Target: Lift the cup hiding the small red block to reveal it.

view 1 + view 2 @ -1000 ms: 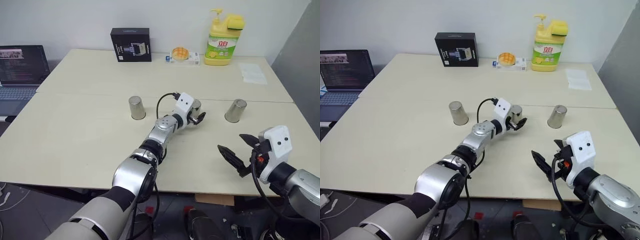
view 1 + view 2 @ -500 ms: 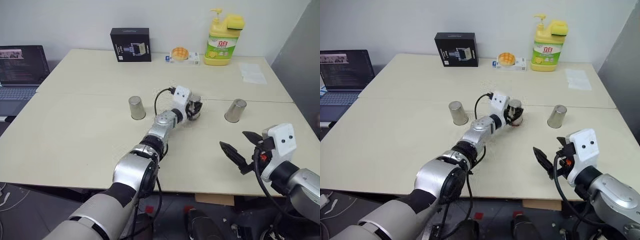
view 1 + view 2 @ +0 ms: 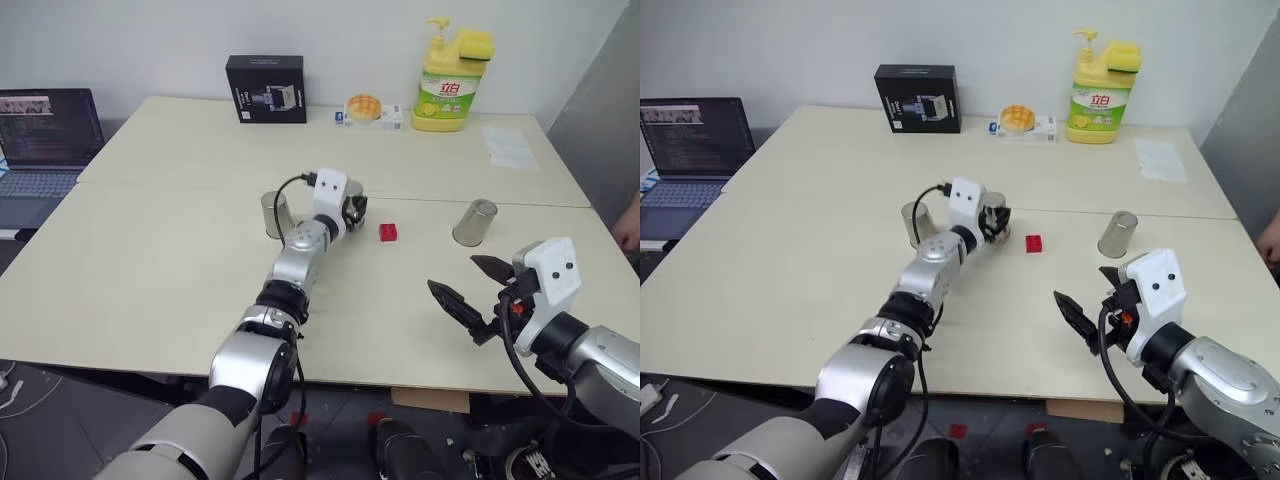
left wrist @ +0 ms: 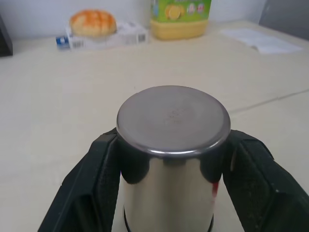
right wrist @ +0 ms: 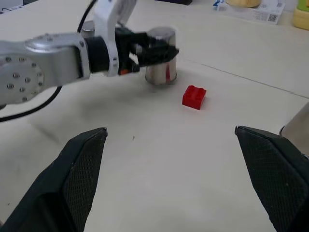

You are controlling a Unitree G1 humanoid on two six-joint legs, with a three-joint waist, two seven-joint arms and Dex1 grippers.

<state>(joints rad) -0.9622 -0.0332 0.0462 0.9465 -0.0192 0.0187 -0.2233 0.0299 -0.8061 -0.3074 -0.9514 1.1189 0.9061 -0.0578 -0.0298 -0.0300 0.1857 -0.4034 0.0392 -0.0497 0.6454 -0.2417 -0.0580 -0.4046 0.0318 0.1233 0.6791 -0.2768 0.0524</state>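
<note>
Left pincer [image 4: 166,193] is clamped on the cup [image 4: 171,154], one black finger [image 4: 89,183] pressed to each side of the inverted steel tumbler. In the head views the held cup [image 3: 351,205] sits near the middle of the table [image 3: 150,270], and whether its rim touches the surface or hangs just above cannot be told. The small red block [image 3: 388,232] lies uncovered on the table at the 4 o'clock side of the held cup, close to it but apart. In the right wrist view the block [image 5: 194,96] shows studs on its top face.

Right pincer [image 3: 470,290] is released, its two fingers spread wide with nothing between them, above the near right part of the table.

A second steel cup [image 3: 271,213] stands inverted at 9 o'clock of the held cup, partly behind the left arm. A third steel cup [image 3: 473,222] stands at 3 o'clock, well apart.

Along the far edge stand a black box [image 3: 266,88], a yellow detergent bottle [image 3: 447,75] and a sheet of paper [image 3: 508,146]. A laptop [image 3: 45,135] sits beyond the table's left edge.
</note>
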